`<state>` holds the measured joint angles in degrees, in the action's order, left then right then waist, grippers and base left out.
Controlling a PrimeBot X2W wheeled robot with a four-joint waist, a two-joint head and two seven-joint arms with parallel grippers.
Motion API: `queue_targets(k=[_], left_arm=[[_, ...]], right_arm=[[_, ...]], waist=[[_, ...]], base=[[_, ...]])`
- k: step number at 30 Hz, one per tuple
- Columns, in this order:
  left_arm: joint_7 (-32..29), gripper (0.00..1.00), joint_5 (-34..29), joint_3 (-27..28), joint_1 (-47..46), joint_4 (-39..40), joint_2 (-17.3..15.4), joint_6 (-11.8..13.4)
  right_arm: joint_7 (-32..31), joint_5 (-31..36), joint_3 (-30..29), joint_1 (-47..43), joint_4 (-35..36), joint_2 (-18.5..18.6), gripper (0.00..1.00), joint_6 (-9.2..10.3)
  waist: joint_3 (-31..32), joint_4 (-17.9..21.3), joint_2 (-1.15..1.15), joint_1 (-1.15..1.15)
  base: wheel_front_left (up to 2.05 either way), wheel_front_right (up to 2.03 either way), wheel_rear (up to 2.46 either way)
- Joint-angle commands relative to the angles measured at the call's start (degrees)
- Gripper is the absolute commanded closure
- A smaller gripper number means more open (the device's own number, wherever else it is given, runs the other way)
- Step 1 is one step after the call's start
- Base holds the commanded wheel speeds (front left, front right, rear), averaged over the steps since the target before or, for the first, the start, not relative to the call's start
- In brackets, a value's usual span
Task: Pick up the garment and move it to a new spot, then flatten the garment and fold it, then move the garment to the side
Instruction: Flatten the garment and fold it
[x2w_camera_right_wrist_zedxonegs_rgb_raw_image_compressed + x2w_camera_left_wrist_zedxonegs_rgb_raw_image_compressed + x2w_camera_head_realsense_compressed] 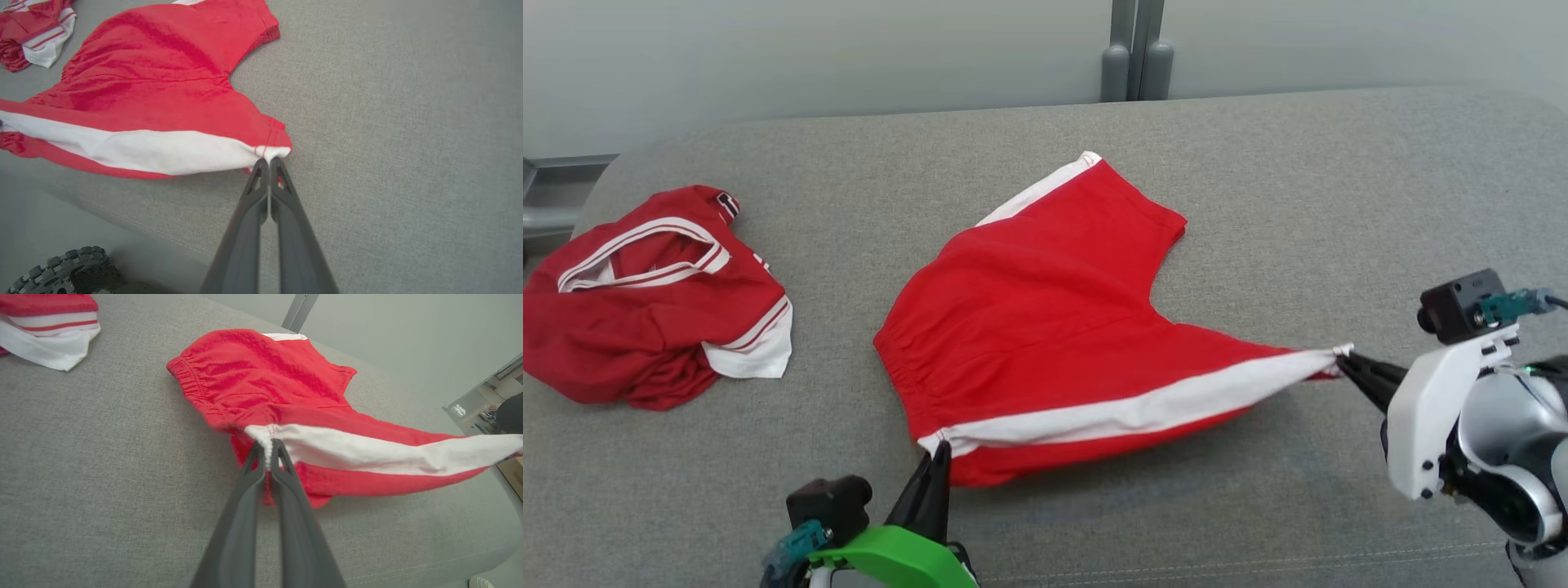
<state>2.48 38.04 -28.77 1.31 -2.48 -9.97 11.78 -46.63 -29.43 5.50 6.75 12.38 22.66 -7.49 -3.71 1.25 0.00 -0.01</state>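
The garment point(1045, 327) is a pair of red shorts with white side stripes, spread on the grey cushion. Its near side, with the white stripe, is stretched taut between my two grippers and lifted a little off the surface. My left gripper point(941, 447) is shut on the waistband end of the stripe; in the left wrist view that gripper point(268, 449) pinches the white cloth of the shorts point(286, 388). At the leg hem corner my right gripper point(1342, 356) is shut on the shorts, and in the right wrist view the gripper point(268, 161) bites the white corner of the shorts point(163, 94).
A crumpled red shirt with white trim point(645, 298) lies at the cushion's far left. The grey cushion point(1258, 180) stretches wide to the right and behind. Its front edge runs just below my grippers. A grey post point(1135, 49) stands behind the cushion.
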Motion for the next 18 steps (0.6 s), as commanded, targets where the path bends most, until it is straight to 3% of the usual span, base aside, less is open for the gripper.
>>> queue_targets(k=[1, 9, 18], left_arm=[[-0.28, 1.00, 0.14, 0.19, -2.02, 0.41, -0.04, -0.48], [-0.56, 1.00, -0.28, 0.16, -12.11, -2.18, 2.11, -2.74], [1.83, 1.00, 1.15, 0.98, -23.47, -9.00, 5.17, -5.01]], right_arm=[[1.37, 1.66, 0.38, 2.03, -0.69, 0.13, 1.00, 0.01], [8.76, 5.59, 5.40, 16.43, -10.60, -1.65, 1.00, 0.00], [17.29, 7.09, 11.99, 31.97, -25.21, -0.23, 1.00, 0.00]], waist=[[-0.74, -0.24, 0.00, 0.01], [-4.88, -2.69, 0.00, 0.01], [-10.77, -5.94, 0.00, 0.01]], base=[[0.00, 0.00, 0.00], [0.00, 0.00, 0.00], [0.00, 0.00, 0.00]])
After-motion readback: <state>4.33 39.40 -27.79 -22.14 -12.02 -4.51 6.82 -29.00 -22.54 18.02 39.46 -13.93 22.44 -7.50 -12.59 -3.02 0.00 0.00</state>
